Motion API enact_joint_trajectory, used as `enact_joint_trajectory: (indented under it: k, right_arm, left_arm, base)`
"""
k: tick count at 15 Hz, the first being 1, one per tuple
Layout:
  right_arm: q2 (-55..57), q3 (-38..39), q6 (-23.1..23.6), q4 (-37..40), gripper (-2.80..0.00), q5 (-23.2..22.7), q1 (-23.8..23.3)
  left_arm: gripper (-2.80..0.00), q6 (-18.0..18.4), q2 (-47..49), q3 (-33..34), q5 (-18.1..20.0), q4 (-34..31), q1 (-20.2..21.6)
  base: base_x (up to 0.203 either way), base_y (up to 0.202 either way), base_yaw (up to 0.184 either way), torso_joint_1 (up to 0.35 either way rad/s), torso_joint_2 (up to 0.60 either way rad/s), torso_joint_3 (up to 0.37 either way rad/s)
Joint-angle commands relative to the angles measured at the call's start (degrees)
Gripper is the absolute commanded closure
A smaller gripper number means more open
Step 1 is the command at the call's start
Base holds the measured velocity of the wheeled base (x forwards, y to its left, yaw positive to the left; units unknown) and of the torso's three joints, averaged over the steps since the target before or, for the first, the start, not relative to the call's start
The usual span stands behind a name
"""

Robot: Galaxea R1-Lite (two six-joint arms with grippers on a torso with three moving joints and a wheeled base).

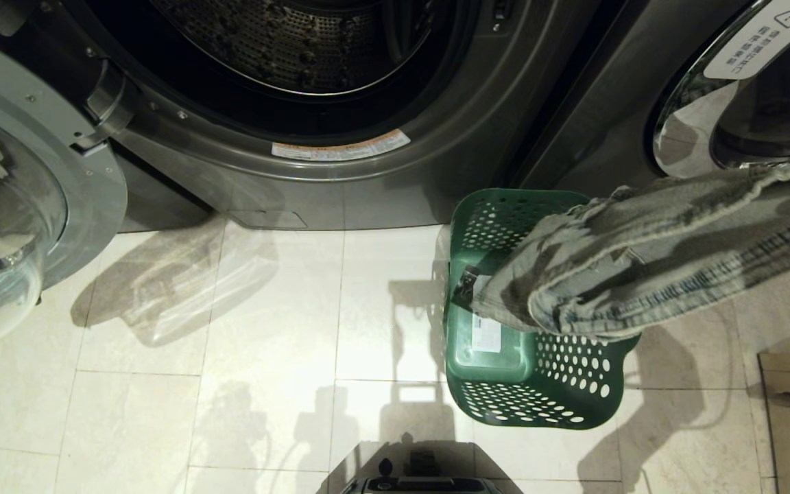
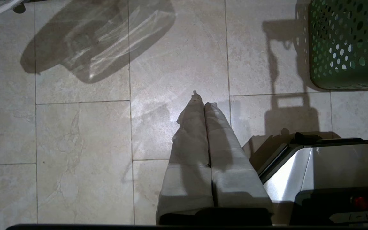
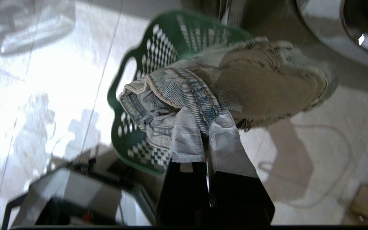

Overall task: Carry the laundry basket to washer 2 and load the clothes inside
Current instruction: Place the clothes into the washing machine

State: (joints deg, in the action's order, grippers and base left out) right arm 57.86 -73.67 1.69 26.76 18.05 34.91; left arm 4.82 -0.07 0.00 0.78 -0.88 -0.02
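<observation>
From where I stand, the clothes (image 1: 649, 261) run off the head view's right edge, so the right gripper (image 3: 204, 123) holding them stays unseen there. They cover much of the laundry basket (image 1: 525, 370). The open washer's (image 1: 285, 103) drum is cut off at the top.

Left gripper (image 2: 203, 102): fingers pressed together, empty, slanting down beside the robot's base, parked. Right gripper (image 3: 204, 123): raised, taped fingers (image 3: 187, 137) pinched tightly on a fold of the clothes (image 3: 251, 83), carrying them in the air. Neither arm visible from the head.
</observation>
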Motion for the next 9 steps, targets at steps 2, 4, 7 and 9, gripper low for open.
enact_joint_trajectory:
  k: [2,4,7,9]
  right_arm:
    - [-3.52,-2.08,-1.38,6.02,0.0,-0.35,0.0]
    - [-3.52,-1.34,-1.68,6.1,0.0,-2.94,0.06]
    - [-3.58,-0.72,-2.92,6.11,0.0,-7.77,-0.02]
    - [-3.8,-0.5,-3.45,6.11,0.0,-9.33,0.0]
  left_arm:
    - [0.0,0.02,-0.01,0.09,0.01,0.0,0.01]
    - [0.0,0.02,-0.01,0.09,0.01,0.0,0.02]
    - [0.0,0.02,-0.01,0.09,0.01,0.0,-0.05]
    - [0.0,0.02,-0.01,0.09,0.01,0.0,0.02]
  base:
    - [0.0,0.0,0.0,0.0,0.0,0.0]
    - [0.0,0.0,0.0,0.0,0.0,0.0]
    - [0.0,0.0,0.0,0.0,0.0,0.0]
    - [0.0,0.0,0.0,0.0,0.0,0.0]
